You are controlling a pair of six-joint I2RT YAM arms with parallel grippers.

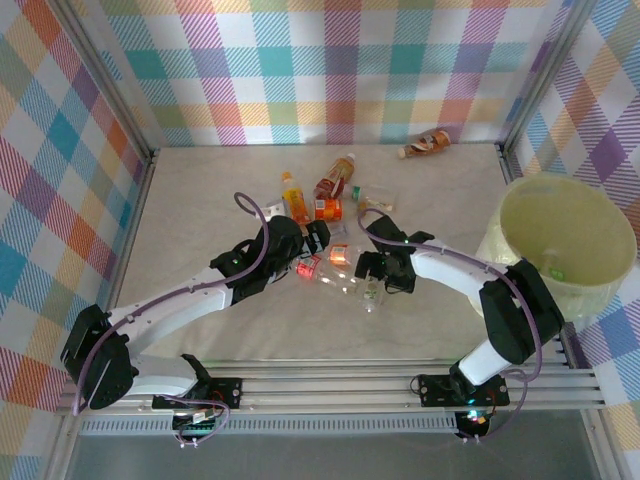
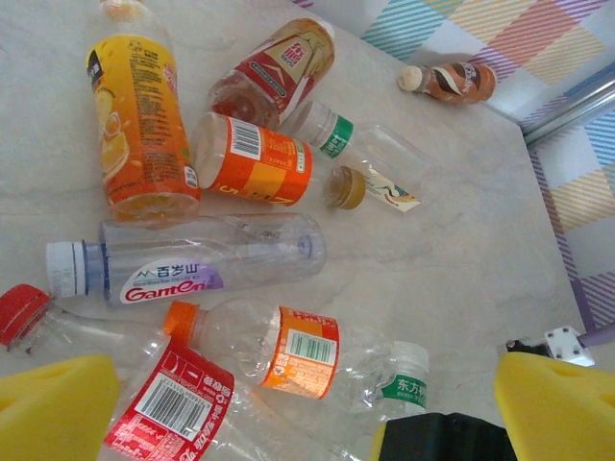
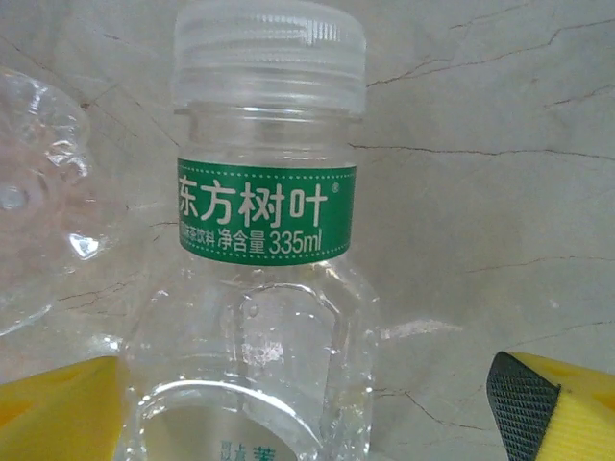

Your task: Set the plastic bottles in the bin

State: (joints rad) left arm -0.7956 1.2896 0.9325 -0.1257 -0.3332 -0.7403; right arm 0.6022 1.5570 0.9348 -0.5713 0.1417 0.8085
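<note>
Several plastic bottles (image 1: pixel 330 200) lie in a loose heap mid-table. My left gripper (image 1: pixel 318 245) hangs open over them. Between its yellow pads (image 2: pixel 58 408) lie a clear orange-capped bottle with an orange label (image 2: pixel 288 348) and a red-labelled clear bottle (image 2: pixel 168 403). My right gripper (image 1: pixel 372 272) is open and straddles a clear bottle with a green label and white cap (image 3: pixel 264 221); its right pad (image 3: pixel 557 413) stands apart from the bottle. That same bottle (image 2: pixel 404 379) lies on its side. The pale cream bin (image 1: pixel 520 200) stands at the right edge.
Farther off lie a tall orange juice bottle (image 2: pixel 139 125), a red-and-brown one (image 2: pixel 274 72), an orange-labelled one (image 2: pixel 255 163) and a clear white-capped bottle (image 2: pixel 192 264). A lone brown bottle (image 1: pixel 425 145) rests by the back wall. Checked walls enclose the table.
</note>
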